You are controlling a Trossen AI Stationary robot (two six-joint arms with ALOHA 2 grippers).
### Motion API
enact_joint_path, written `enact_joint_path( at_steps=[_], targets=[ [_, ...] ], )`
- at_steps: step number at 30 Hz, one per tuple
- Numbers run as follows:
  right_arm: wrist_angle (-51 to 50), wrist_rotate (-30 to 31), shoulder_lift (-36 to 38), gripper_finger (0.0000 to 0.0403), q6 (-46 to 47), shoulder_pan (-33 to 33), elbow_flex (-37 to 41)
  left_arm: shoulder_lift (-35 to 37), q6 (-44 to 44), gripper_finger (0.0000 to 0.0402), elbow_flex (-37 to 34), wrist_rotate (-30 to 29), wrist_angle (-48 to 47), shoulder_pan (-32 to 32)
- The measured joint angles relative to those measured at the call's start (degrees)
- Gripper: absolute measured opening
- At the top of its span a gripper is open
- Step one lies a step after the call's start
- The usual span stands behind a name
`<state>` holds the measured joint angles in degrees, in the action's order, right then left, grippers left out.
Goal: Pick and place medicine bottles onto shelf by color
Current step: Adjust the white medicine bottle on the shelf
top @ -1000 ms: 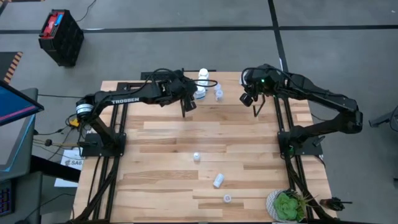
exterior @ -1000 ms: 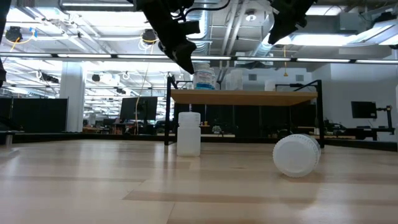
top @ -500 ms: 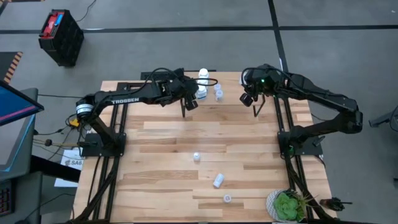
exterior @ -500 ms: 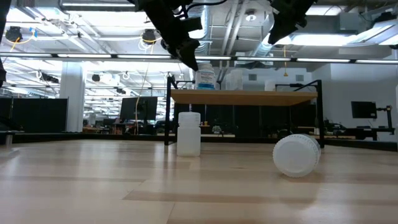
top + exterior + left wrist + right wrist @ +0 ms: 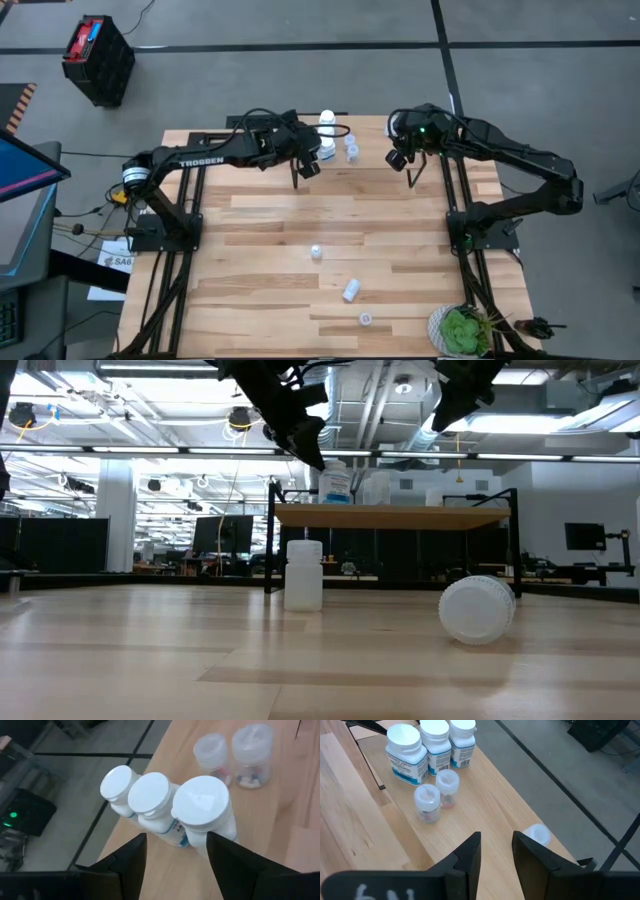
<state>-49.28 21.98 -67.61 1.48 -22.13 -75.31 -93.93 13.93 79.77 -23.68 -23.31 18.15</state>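
The left gripper (image 5: 175, 838) hangs over the near edge of the little shelf (image 5: 400, 516), fingers spread and empty, right beside the nearest of three white bottles (image 5: 202, 812) standing in a tight row on the shelf top. Over the last second it has crept a touch closer to that row. From table height, the bottle nearest it seems to have slid slightly along the shelf, so I'd guess it is being nudged into line rather than lifted (hard to be sure from here).

Two clear bottles (image 5: 435, 794) stand together just beside the white row, and a third clear one (image 5: 537, 834) sits well apart, farther along the shelf.

The right gripper (image 5: 404, 160) waits above the shelf's other end, fingers parted with nothing between them; it hasn't budged.

So the whites look sorted. Three small bottles are left on the table: one upright (image 5: 316, 251), one on its side (image 5: 350, 290) and one near the plant (image 5: 366, 318).
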Motion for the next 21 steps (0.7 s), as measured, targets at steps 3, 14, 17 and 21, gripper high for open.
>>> enact_joint_path(
  at_steps=[3, 14, 17, 21],
  targets=[
    [-0.1, 0.0, 0.0, 0.0134, 0.0, 0.0, 0.0, 0.0, 0.0, 0.0194, 0.0, -3.4, -0.6, 0.0],
    [-0.7, 0.0, 0.0, 0.0134, 0.0, 0.0, 0.0, 0.7, 0.0, 0.0194, -0.1, -3.5, -4.6, -0.2],
    [-1.6, 0.0, 0.0, 0.0132, 0.0, 0.0, 0.0, 2.0, -1.5, 0.0194, 0.0, 0.3, -7.3, -0.7],
    [-2.0, 0.0, 0.0, 0.0134, -0.1, 0.0, 0.0, 3.3, -3.7, 0.0194, 0.0, 8.1, -11.7, -1.6]
  ],
)
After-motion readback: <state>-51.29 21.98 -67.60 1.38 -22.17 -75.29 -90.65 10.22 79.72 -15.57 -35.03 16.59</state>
